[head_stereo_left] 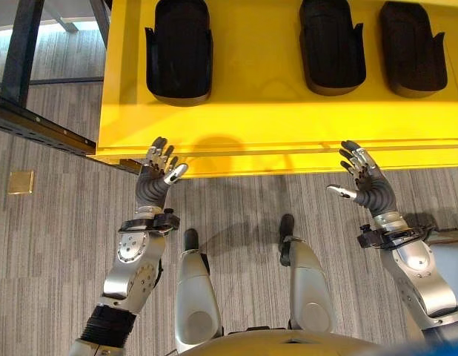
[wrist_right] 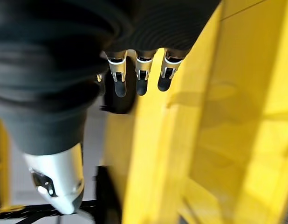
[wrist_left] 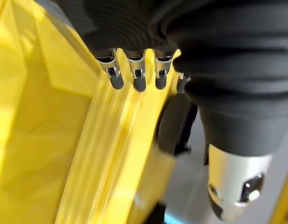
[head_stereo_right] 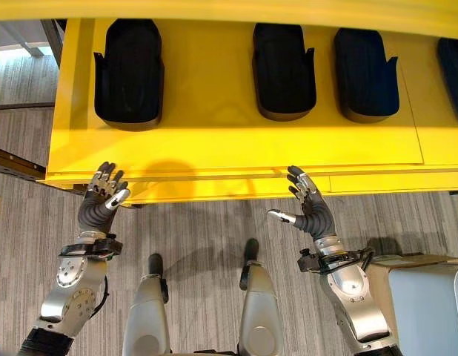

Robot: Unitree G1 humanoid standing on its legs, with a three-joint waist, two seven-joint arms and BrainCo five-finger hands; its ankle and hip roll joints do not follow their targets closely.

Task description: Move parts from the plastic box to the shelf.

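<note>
A yellow shelf (head_stereo_left: 273, 119) spans the top of the eye views. Three black moulded parts lie on it: one at the left (head_stereo_left: 178, 50), one in the middle (head_stereo_left: 332, 46) and one to the right (head_stereo_left: 412, 48). A further dark part (head_stereo_right: 456, 70) shows at the far right edge. My left hand (head_stereo_left: 156, 176) is raised just below the shelf's front edge, fingers relaxed and open, holding nothing. My right hand (head_stereo_left: 366, 182) hangs below the same edge further right, open and empty too. Both wrist views show straight fingers (wrist_left: 134, 77) (wrist_right: 139, 77) beside the yellow edge.
Grey carpet floor (head_stereo_left: 58, 245) lies below the shelf. A dark metal frame (head_stereo_left: 36, 122) runs along the left. A small brass floor plate (head_stereo_left: 21, 182) sits in the carpet at the left. A grey box (head_stereo_right: 429, 304) stands at the lower right beside my right arm.
</note>
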